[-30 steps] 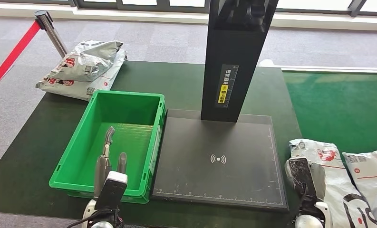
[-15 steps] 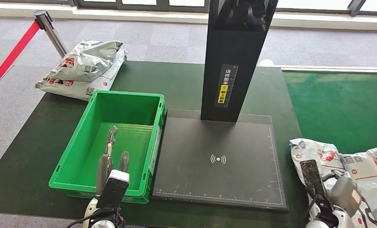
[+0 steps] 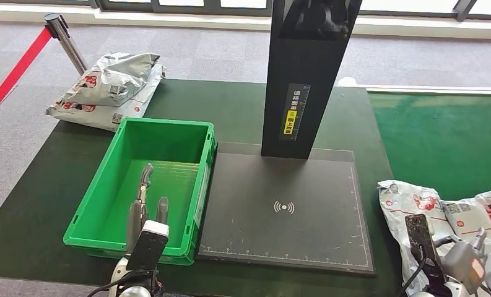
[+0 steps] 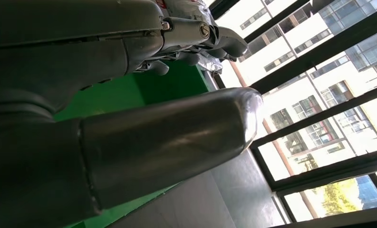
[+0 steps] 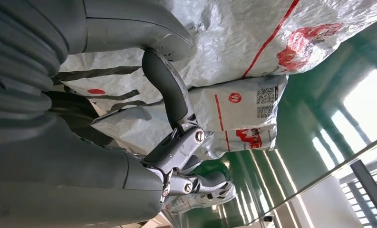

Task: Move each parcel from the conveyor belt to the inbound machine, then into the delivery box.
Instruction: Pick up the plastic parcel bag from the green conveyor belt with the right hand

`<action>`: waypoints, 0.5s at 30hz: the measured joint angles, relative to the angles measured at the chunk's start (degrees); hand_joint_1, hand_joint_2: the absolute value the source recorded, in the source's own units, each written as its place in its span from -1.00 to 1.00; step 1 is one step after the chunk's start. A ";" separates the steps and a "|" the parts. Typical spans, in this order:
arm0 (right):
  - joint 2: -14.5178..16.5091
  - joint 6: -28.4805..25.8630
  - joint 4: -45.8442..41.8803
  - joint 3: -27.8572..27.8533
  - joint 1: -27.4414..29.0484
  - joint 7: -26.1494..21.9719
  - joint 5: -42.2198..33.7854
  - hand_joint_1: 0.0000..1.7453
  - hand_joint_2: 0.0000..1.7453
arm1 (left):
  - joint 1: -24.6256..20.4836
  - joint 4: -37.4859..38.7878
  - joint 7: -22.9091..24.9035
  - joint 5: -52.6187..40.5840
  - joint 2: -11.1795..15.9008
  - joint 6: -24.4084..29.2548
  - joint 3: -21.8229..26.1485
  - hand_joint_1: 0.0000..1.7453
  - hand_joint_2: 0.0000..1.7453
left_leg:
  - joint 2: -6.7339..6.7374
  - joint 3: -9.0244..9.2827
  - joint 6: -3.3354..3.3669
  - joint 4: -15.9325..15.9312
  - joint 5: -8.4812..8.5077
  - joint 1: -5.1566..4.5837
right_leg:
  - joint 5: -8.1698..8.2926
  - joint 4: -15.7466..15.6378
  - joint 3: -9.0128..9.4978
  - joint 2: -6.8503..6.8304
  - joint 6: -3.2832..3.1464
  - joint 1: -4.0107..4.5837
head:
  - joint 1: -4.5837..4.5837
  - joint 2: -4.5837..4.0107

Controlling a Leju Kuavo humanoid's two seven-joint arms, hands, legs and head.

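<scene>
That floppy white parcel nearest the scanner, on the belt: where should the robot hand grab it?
Probably on the near parcel's puffed middle, coming down from above. It lies flat and crumpled on the green belt, a second parcel overlapping its far side, so that edge is not free. The right robot hand hovers open over it.

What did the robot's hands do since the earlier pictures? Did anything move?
The right hand slid rightward off the table edge and out over the parcels on the belt, turning as it went; the second parcel also shifted left on the belt. The fingers are spread by the parcels, with no grip visible. The left hand stayed over the green box, holding nothing. The black scanner pad and the far parcels stayed put.
</scene>
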 joint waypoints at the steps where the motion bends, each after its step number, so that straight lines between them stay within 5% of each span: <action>1: -0.03 0.17 0.12 -0.06 -0.07 0.26 0.39 -1.00 1.00 | -0.01 0.00 0.00 0.00 0.00 0.01 0.00 -1.00 -1.00 | 0.00 0.00 0.00 0.00 0.00 0.00 | 0.00 0.00 0.00 0.00 0.00 0.00 | 0.00 0.00; 9: -4.37 2.33 9.36 -2.37 -3.82 3.75 6.52 -1.00 1.00 | -0.49 -0.32 0.93 0.13 0.01 0.19 0.00 -1.00 -1.00 | 0.00 0.00 0.01 0.02 0.00 -0.05 | 0.02 0.00 0.02 0.00 0.02 -0.05 | 0.00 0.00; 15: -9.52 2.86 21.34 -5.06 -7.66 0.88 5.85 -1.00 1.00 | 0.18 -0.08 -0.06 0.50 0.18 0.39 0.00 -1.00 -1.00 | -0.01 -0.01 0.02 0.03 -0.01 -0.07 | 0.02 -0.01 0.00 -0.01 0.02 -0.06 | -0.01 0.00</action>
